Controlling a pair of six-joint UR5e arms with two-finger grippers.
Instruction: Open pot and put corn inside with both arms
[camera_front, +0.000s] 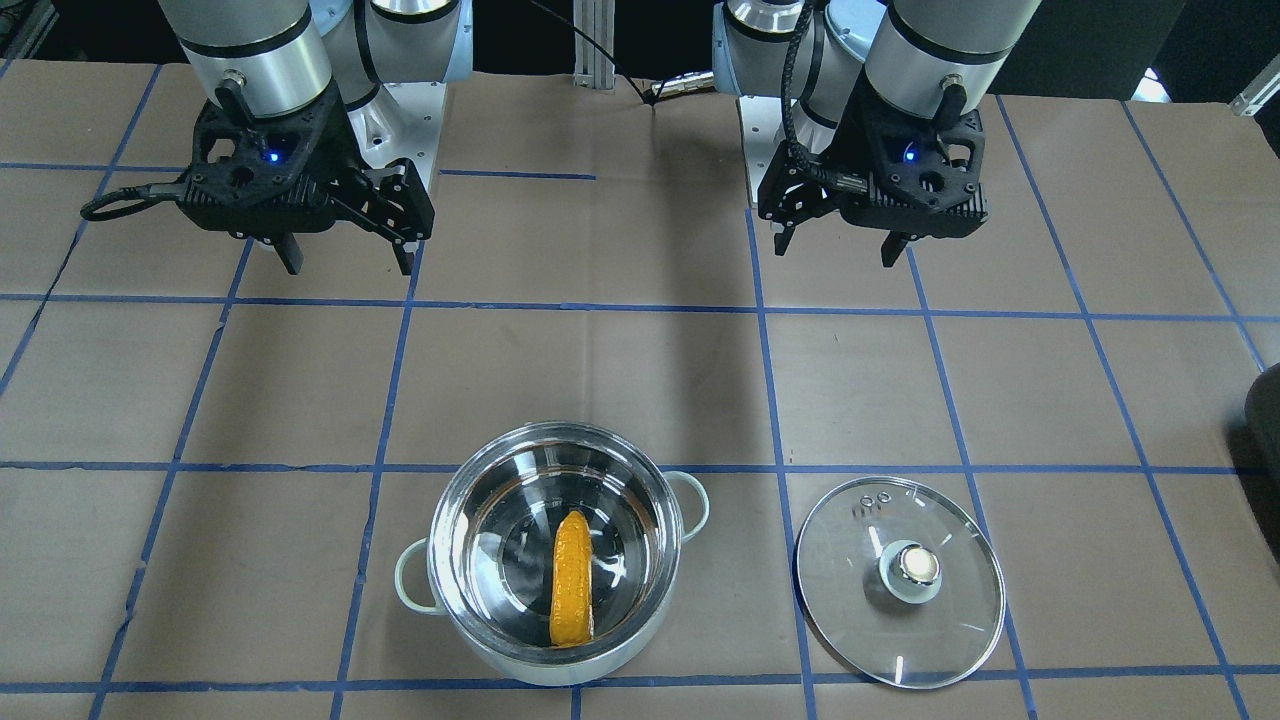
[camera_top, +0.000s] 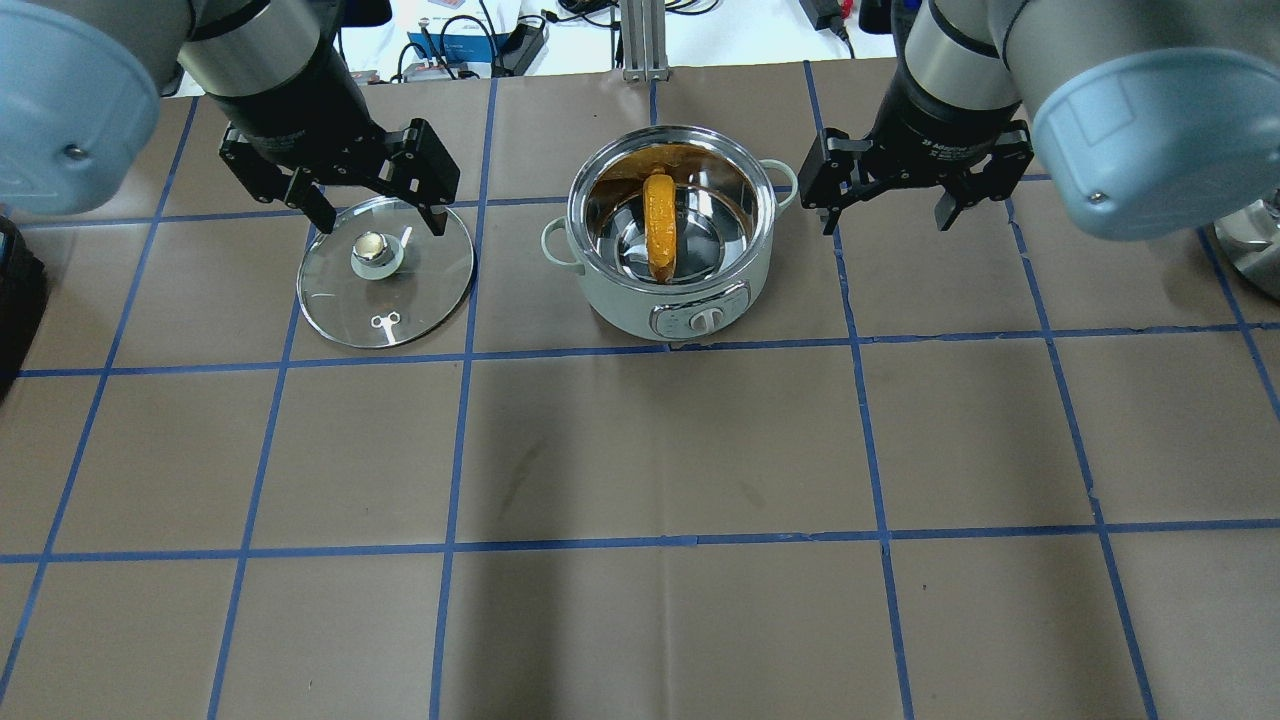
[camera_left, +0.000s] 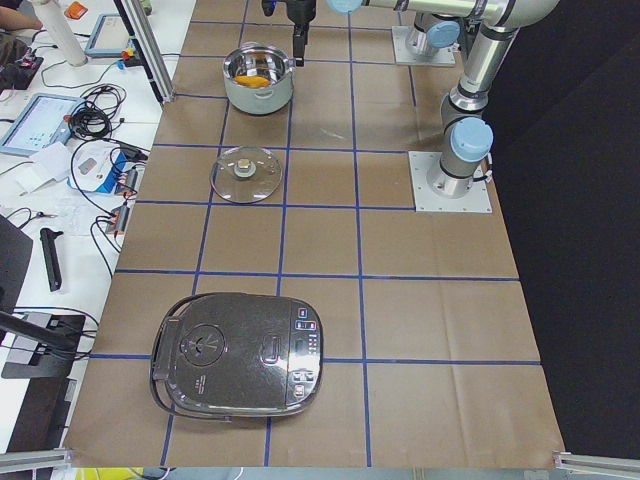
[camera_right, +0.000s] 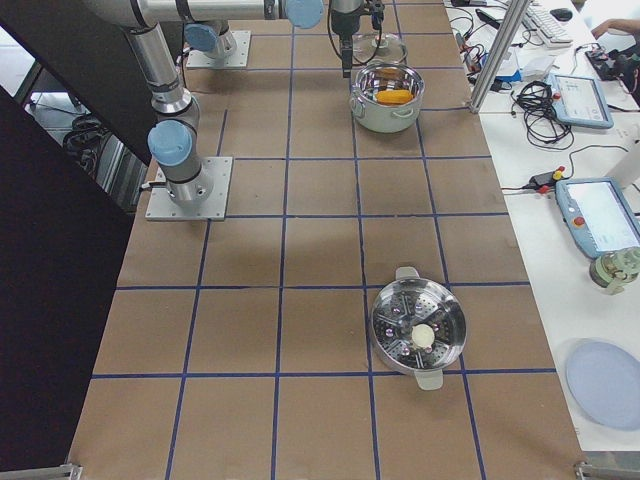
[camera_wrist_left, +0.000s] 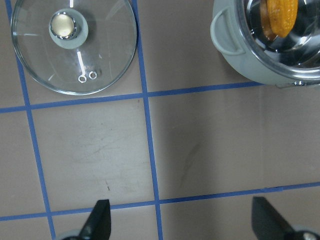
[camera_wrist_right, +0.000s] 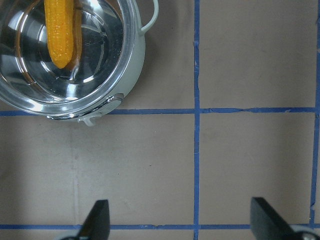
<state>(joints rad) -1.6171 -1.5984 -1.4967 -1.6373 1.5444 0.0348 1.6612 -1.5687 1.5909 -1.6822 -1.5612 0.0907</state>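
Left wrist view: the pot (camera_wrist_left: 235, 60) is cut by the top and right edges, and only 1 end of the corn (camera_wrist_left: 280, 20) shows.
Right wrist view: the pot is cut by the top and left edges, and the corn's upper end is out of picture.
Both wrist views show only 2 fingertips (camera_wrist_left: 97, 220) at the bottom edge.
Overhead view: the left gripper (camera_top: 381, 224) covers part of the lid (camera_top: 385, 300) rim.
Front-facing view: a dark object (camera_front: 1265, 430) at the right edge is cut off and cannot be identified.
Side views: the gripper detail appears too small to read.

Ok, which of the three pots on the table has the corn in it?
The open pale-green pot with loop handles, corn lying inside. The dark rice cooker is shut; the steamer pot shows a perforated insert with a pale round object at its middle.
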